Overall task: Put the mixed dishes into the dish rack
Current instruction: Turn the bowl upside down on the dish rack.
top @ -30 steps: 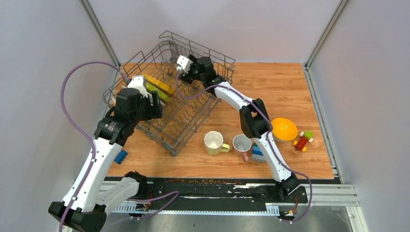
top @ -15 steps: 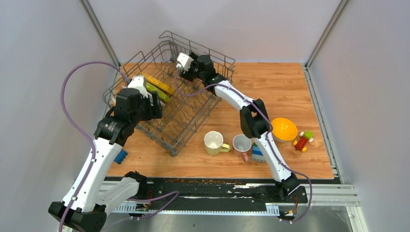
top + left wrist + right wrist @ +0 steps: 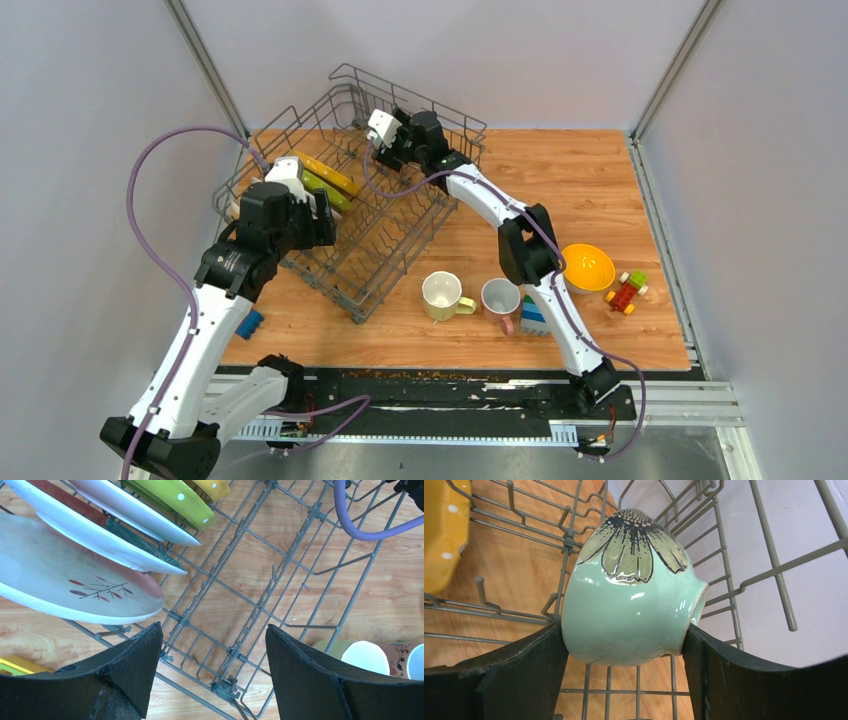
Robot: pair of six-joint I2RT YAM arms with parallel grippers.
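Gripping pale green bowl [image 3: 631,615] between right jaws, over dish rack [image 3: 775,570], left jaws spread wide, empty

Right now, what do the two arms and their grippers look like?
Both the left arm and right arm have slim white links, black joints and a loose purple cable. The left gripper and right gripper have two broad, matte black fingers each.

Robot lab cell: grey walls [image 3: 80,150], aluminium rail [image 3: 680,402].
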